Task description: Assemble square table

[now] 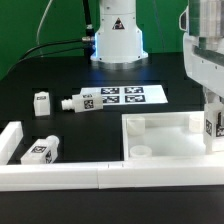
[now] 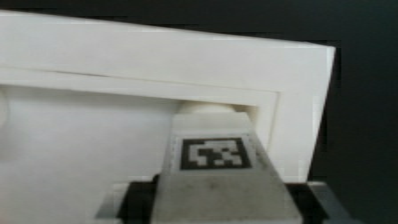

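The white square slab lies rim up at the exterior view's right, with a round socket at its near left corner. My gripper is over the slab's right edge, shut on a white leg that points down into the slab. In the wrist view the tagged leg sits between my dark fingers, over the slab near a corner socket. Three more legs lie loose: one with its end towards the camera, one on its side, one by the wall.
The marker board lies in the middle of the black table. A long low white wall runs along the front, with a short arm at the exterior view's left. The robot base stands at the back.
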{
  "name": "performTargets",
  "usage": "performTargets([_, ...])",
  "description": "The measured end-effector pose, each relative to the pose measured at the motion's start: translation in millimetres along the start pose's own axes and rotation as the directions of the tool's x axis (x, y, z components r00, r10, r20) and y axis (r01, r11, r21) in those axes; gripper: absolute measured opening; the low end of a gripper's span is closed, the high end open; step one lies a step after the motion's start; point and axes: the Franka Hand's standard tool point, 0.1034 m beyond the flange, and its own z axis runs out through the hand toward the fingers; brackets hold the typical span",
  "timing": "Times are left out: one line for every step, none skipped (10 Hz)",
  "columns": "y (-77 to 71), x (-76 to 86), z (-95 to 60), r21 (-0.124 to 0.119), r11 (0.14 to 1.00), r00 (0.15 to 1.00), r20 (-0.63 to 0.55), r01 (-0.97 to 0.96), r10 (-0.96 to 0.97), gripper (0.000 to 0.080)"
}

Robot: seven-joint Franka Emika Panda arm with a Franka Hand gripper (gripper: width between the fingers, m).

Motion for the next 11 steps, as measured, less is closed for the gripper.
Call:
performTargets([0.0,0.0,0.0,0.0,1.0,1.0,0.0,0.011,-0.011,0.0284])
performTargets([-1.7,2.4,-1.1,0.002,0.983,0.983,-0.004,0.185,-0.185,0.0464])
performTargets([-5.2,7.2,-2.0,0.019,0.913,0.913,-0.013,0.409,-0.408,0.0588])
performTargets([-5.8,11.2,-2.1,0.021,0.794,0.795,-0.012,0.607,-0.607,0.0588])
performTargets([-4.0,13.2,-2.6,0.02,0.693,0.693,0.007,0.72,-0.72,0.0636])
performTargets([-4.2,14.1,-1.9,0.02,0.678,0.678,0.005,0.735,-0.735,0.0636])
performTargets([-4.1,15.0,-1.8,0.018,0.623,0.623,0.003,0.782,-0.783,0.0647])
performTargets([-4.4,16.1,-2.1,0.01,0.519,0.519,-0.005,0.855,-0.855,0.0647])
performTargets([-6.2,13.3,-3.4,-0.004,0.332,0.332,-0.015,0.943,-0.943,0.0648])
performTargets([-7.7,-2.0,-4.6,-0.011,0.167,0.167,-0.006,0.986,-0.986,0.0648])
performTargets([-7.2,-7.4,-4.0,-0.009,0.125,0.125,-0.004,0.992,-0.992,0.0648])
